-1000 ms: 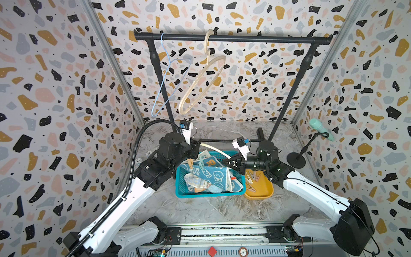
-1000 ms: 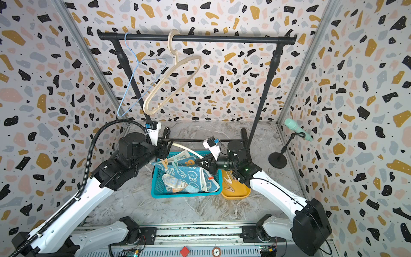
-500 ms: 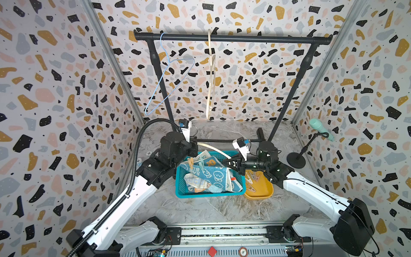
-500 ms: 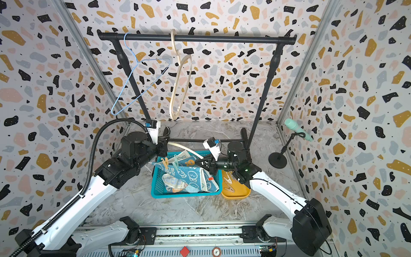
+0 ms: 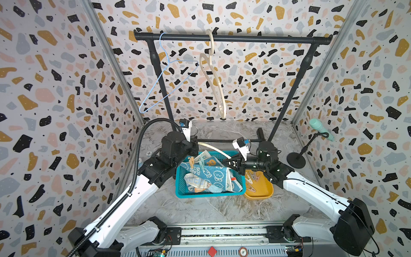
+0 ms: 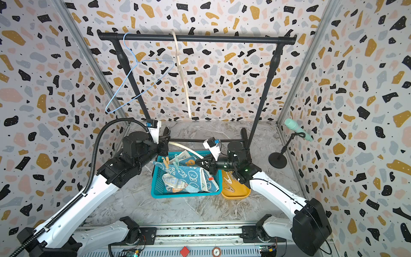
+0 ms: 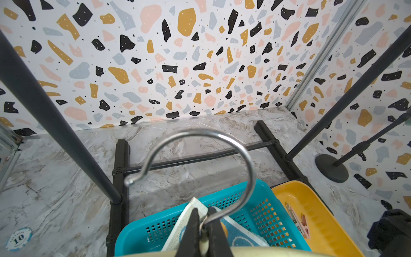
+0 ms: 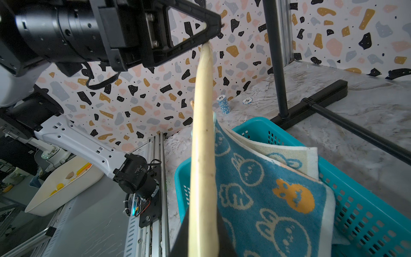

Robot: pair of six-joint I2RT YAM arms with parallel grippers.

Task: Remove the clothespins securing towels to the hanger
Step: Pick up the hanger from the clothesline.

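Over the teal perforated plastic basket (image 5: 209,194), a cream plastic hanger (image 5: 214,147) with a bent steel hook (image 7: 195,131) is held between both arms. Left gripper (image 7: 203,220): jaws clenched on the neck at the foot of the hook. Right gripper (image 8: 202,222): jaws grasping the end of one hanger arm. Teal terry towel (image 8: 266,200) with white cartoon rabbits hangs from the hanger, lower part lying in the basket. Progress, judged: barely begun. Several pastel plastic clothespins (image 5: 252,178) lie in the yellow plastic tray (image 5: 270,189), which touches the basket on the right arm's side; a striped orange-and-grey terry towel (image 5: 196,183) lies loose in the basket; a blue wire hanger (image 5: 168,62) and a second cream hanger (image 5: 222,109) hang bare on the black rack rail (image 5: 244,39). Left to do: a peach clothespin (image 5: 190,162) and a mint-green clothespin (image 5: 202,163), side by side, pin the teal towel's top edge, nearer the left gripper than the right; which part of the hanger they bite I cannot tell. Room: both grippers are occupied, so one would likely have to let go to reach the pegs. Edges to mind: basket rim directly below, rack's base crossbar (image 7: 189,158) just behind the basket, rack upright (image 7: 55,122) near the left wrist. Open marble-look tabletop (image 5: 200,209) lies in front of the basket; a mint microphone (image 5: 320,130) on a black stand is well apart, on the right arm's side.
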